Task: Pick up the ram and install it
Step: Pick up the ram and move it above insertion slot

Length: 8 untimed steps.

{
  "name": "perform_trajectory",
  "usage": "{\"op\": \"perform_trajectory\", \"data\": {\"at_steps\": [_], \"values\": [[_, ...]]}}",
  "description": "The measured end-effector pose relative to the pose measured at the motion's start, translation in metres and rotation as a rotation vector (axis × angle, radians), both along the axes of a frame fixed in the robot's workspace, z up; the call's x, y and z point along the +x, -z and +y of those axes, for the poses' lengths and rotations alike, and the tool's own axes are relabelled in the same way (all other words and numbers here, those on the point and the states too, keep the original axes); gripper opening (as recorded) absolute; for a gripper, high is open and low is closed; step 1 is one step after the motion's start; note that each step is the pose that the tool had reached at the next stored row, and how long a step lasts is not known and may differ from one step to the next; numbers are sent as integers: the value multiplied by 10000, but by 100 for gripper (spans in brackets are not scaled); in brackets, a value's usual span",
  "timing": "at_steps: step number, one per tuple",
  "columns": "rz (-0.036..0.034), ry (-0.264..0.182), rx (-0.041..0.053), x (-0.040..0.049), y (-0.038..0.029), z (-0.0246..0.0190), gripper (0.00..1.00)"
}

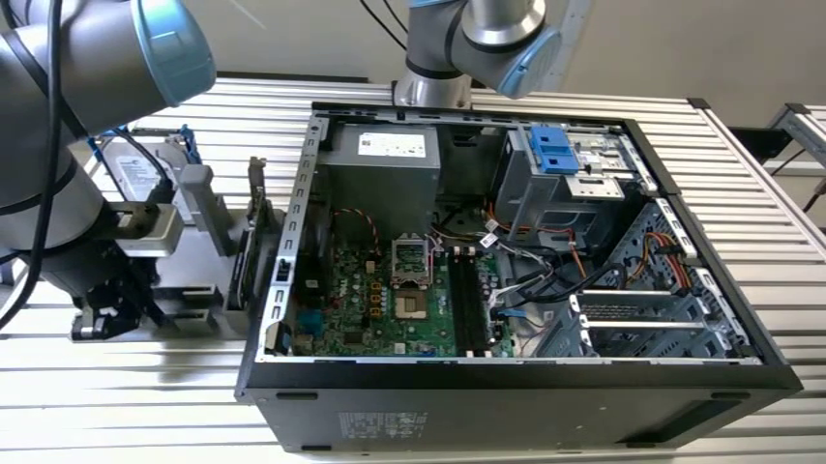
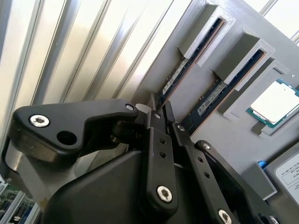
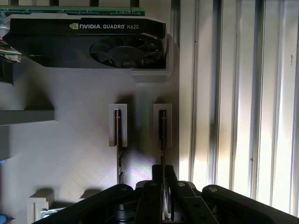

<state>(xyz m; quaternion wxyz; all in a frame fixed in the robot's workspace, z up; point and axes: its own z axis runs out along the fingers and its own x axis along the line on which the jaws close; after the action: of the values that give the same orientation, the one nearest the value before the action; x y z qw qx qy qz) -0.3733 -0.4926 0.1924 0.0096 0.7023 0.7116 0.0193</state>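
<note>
- Status: pick-up is at the grasp stage and nothing is installed yet. The ram (image 3: 162,133) sits in its slot of the grey holder (image 3: 70,163), which lies on the table (image 3: 243,116) outside the computer case (image 1: 516,382).
- Location: this is the holder's stick nearest the bare table slats. A second stick (image 3: 119,135) stands parallel beside it, apart from it. A graphics card (image 3: 93,46) lies further along the holder.
- Pincer (image 3: 162,179): in both wrist views it sits at the free end of the ram, with the board's thin edge running in under its tip. I cannot tell whether it is clamped on the board or only set around it.
- Judged done: approach and alignment over the correct stick.
- Judged outstanding: the board is not lifted clear of the holder, not carried to the case and not seated.
- The long black memory slots (image 1: 467,300) on the motherboard look unoccupied in the exterior view.
- Attitude: the ram stands on one long edge, with the opposite thin edge facing up toward the wrist cameras.
- Long axis: it lies flat to the table and parallel to the table slats. The far end is held in the holder's grey end block and the near end points at the pincer.
- The memory slots run across the slat direction, so they appear roughly square to the ram's present axis.
</note>
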Motion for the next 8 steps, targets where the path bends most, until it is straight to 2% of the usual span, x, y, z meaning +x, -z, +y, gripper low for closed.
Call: {"op": "perform_trajectory", "data": {"at_steps": [8], "values": [[1,6,0,0,-20,0,0]]}}
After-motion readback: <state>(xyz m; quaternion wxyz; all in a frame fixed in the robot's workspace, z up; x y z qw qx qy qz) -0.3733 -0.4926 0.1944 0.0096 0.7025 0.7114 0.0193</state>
